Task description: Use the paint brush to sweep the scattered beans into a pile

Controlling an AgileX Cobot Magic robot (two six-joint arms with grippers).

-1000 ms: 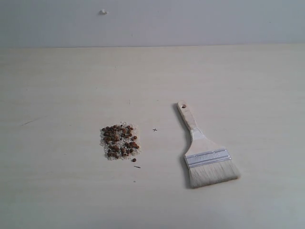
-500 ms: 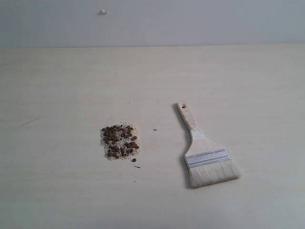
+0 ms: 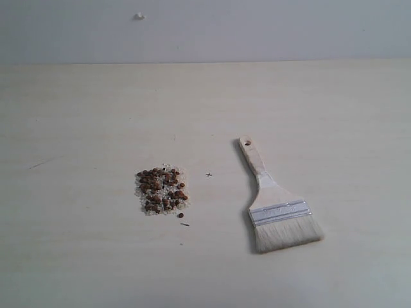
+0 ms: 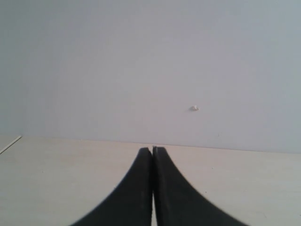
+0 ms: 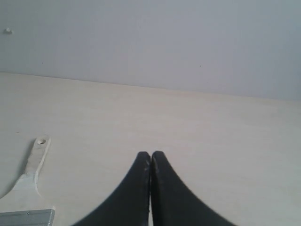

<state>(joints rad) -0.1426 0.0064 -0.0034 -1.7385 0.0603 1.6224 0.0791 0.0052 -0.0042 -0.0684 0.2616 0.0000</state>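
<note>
Left gripper [image 4: 152, 149]: squeezed shut, two black fingers [image 4: 136, 188] pressed flat together, nothing between them. Pointed across the pale table [image 4: 56, 165] toward the grey wall [image 4: 141, 61]. Up on that wall, ahead of the fingers, a tiny white speck [image 4: 194, 108], maybe a little bump, too small to tell.

Right gripper [image 5: 150, 153]: squeezed shut too, holding nothing, fingers touching all the way to the tips. Pointed across the table toward the same wall.

Paint brush [image 3: 273, 202]: lying flat on the table on the right gripper's half, near that gripper and off to one side of its fingers, not touching them. Handle end with the little hole pointed away from the gripper, toward the wall. Silver band and whitish bristles on the end closer to the gripper. Not held by either gripper.

Beans [image 3: 157, 183]: small, round and reddish brown, bunched up in one pile [image 3: 161, 190] with pale crumbs mixed in. Sitting on the left gripper's half of the table, well apart from the brush. One stray bean [image 3: 180, 215] just beside the pile, on the side facing the brush, with a thin dark bit [image 3: 185, 224] right next to it. Between the pile and the brush handle, a tiny cross mark [image 3: 209, 174] on the table
</note>
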